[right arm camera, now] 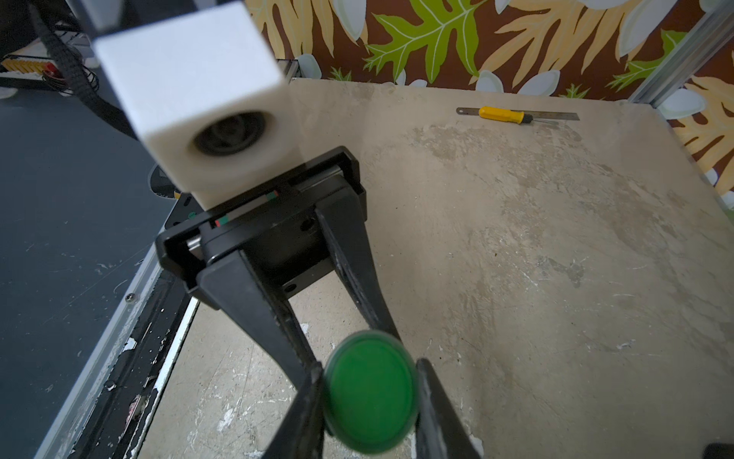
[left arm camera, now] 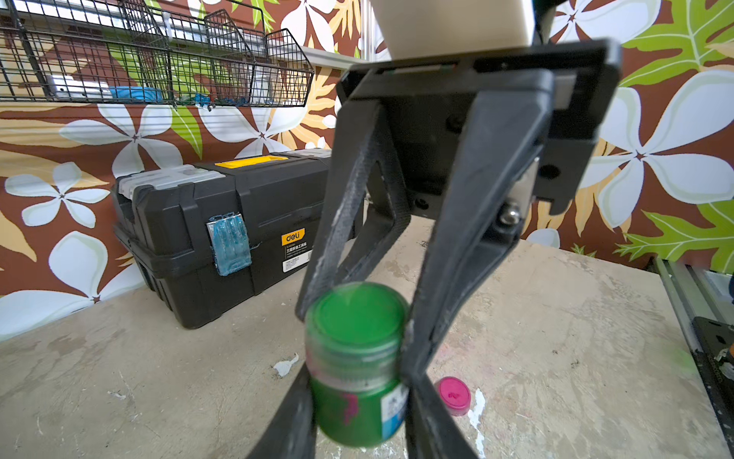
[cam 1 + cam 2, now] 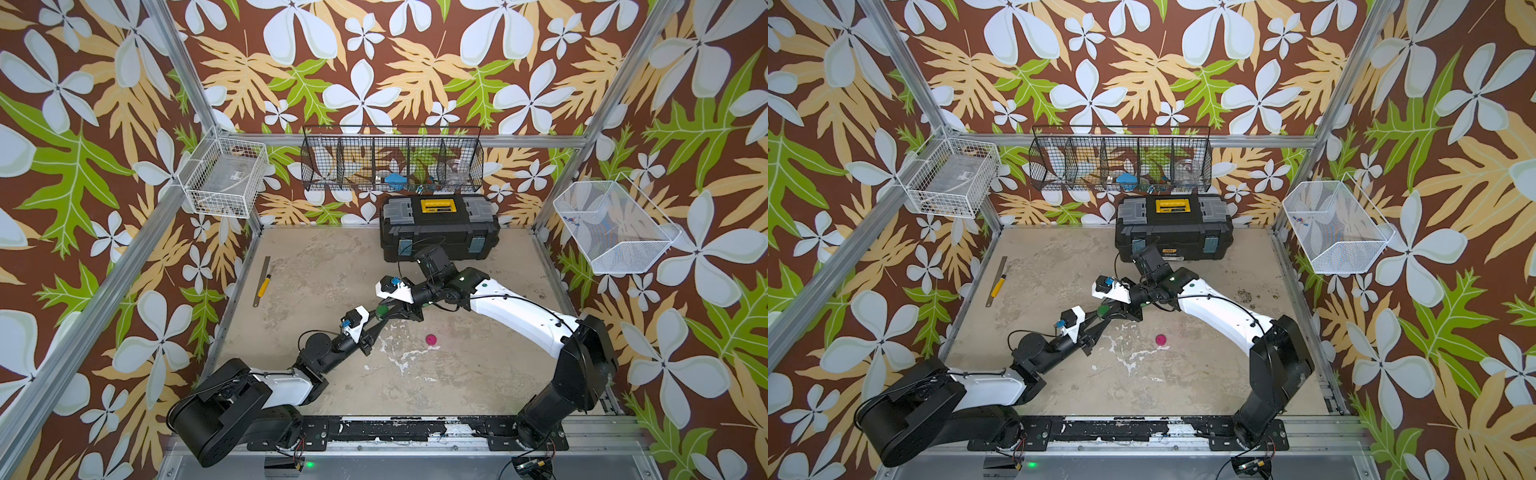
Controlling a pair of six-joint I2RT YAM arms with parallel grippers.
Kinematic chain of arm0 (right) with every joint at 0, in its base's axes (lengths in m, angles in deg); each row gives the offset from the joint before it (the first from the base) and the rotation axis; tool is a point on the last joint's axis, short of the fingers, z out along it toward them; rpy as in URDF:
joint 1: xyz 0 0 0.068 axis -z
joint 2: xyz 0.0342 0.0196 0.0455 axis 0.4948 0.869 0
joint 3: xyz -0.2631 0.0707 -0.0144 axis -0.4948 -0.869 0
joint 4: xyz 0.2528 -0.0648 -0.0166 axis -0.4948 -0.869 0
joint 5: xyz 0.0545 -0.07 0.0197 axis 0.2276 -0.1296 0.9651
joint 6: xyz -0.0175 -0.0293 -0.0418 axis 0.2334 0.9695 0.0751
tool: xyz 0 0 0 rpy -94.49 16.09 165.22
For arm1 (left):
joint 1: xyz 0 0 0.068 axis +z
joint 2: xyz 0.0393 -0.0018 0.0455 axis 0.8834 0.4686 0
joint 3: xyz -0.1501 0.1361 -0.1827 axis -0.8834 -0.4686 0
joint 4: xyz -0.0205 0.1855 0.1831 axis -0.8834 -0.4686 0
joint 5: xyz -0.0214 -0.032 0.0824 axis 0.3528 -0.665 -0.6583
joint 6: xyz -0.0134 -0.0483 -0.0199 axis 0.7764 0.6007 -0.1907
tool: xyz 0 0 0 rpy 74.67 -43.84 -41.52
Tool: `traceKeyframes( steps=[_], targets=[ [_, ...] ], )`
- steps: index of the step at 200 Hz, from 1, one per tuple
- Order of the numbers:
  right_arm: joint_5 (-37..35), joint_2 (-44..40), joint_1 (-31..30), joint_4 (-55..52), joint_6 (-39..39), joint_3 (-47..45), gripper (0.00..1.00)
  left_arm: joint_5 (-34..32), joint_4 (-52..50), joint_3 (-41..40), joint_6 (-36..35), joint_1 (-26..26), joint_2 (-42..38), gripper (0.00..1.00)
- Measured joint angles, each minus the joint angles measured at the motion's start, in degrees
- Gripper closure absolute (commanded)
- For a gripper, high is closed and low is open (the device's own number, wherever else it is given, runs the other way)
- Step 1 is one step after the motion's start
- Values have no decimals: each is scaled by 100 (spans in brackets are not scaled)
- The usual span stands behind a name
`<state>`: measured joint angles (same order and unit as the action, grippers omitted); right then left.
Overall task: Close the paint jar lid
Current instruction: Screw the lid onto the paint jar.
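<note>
Paint jar (image 2: 351, 413): gripped within left end effector (image 2: 357, 423). Lid (image 1: 369, 387): seated on jar, clamped by right end effector (image 1: 370, 401). Step judged: screwing down. Next: lid to be twisted, jar held fixed.

Paint-stained beige tabletop (image 3: 332, 266), black toolbox (image 3: 438, 226) at back, steel ruler (image 3: 267, 264), yellow-handled tool (image 3: 263, 286) against it, small pink cap (image 3: 430, 340)
</note>
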<state>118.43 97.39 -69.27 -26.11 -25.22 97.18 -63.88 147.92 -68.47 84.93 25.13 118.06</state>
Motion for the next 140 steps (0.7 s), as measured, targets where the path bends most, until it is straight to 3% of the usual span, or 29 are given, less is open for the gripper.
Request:
traceKeyframes(
  steps=[42, 81, 140],
  targets=[
    [-710, -367, -267, 656, -955, -487, 84, -2, 28, 4, 2, 0, 17, 88],
    [-2310, -651, -841, 1093, -2118, -809, 91, -90, -42, 0, 2, 2, 33, 88],
    [-4815, -756, -1797, 1318, -3853, -968, 93, -164, -79, -7, 2, 2, 37, 88]
  ],
)
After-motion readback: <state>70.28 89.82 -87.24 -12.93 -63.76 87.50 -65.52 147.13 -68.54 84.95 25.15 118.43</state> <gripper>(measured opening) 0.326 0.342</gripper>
